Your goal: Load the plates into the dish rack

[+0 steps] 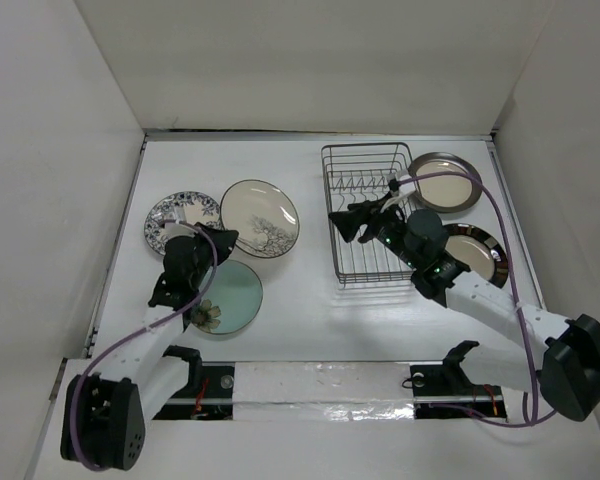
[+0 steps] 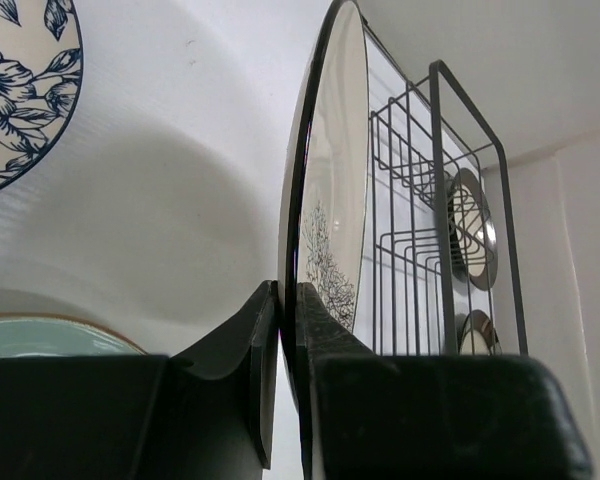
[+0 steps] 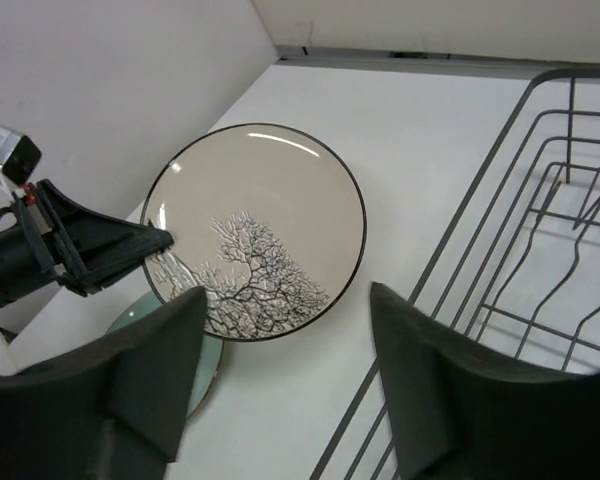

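Note:
My left gripper (image 1: 223, 238) is shut on the left rim of the cream tree-print plate (image 1: 260, 217); in the left wrist view that dark rim (image 2: 298, 200) runs straight between the closed jaws. The right gripper (image 1: 342, 225) hangs open with nothing in it at the left side of the wire dish rack (image 1: 370, 210). In the right wrist view its fingers (image 3: 150, 370) frame the cream plate (image 3: 260, 225) held up by the left gripper. A blue-and-white patterned plate (image 1: 180, 215) and a pale green plate (image 1: 225, 297) lie near the left arm.
Two beige dark-rimmed plates (image 1: 445, 182) (image 1: 475, 252) lie right of the rack, the nearer one partly under the right arm. The rack (image 3: 540, 230) holds nothing. White walls close in the table on the left, back and right.

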Action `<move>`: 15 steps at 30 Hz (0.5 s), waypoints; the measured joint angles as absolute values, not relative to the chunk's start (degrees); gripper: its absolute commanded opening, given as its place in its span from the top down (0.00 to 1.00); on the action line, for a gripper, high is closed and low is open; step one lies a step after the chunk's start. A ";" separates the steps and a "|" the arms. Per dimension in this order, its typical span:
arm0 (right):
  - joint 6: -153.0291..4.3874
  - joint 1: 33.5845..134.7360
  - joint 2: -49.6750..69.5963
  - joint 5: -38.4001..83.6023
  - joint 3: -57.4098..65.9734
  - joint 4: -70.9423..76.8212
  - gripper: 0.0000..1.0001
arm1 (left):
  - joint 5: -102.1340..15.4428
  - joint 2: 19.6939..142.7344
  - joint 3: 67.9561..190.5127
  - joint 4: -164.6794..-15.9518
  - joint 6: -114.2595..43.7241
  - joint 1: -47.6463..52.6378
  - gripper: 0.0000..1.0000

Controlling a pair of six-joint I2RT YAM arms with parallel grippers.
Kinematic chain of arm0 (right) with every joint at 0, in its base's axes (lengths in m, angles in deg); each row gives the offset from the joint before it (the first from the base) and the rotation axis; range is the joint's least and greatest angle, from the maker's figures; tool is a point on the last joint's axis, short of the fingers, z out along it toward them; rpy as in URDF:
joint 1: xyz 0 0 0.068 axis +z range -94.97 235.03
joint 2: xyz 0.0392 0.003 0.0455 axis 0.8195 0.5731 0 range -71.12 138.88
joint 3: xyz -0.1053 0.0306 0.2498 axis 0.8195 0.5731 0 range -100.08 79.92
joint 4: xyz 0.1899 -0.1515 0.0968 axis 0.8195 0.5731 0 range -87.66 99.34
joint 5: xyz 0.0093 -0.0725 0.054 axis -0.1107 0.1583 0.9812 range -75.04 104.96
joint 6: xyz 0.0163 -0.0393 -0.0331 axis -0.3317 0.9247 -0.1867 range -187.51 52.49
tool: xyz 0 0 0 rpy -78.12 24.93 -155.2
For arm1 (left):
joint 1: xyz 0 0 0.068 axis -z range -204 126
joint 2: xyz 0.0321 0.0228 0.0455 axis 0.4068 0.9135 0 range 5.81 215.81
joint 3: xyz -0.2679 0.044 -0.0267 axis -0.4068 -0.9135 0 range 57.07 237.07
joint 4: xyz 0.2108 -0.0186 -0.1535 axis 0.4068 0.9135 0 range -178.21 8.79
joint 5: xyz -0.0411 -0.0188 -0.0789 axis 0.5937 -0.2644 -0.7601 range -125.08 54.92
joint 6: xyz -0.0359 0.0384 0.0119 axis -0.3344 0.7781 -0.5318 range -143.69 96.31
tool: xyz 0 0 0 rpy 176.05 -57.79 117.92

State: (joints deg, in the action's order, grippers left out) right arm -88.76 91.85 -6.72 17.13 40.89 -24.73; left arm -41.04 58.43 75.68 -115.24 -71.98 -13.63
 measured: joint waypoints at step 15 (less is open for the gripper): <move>-91.80 91.70 8.56 27.50 33.68 -25.18 0.07 | -50.37 43.35 85.62 -101.58 -68.53 -13.63 1.00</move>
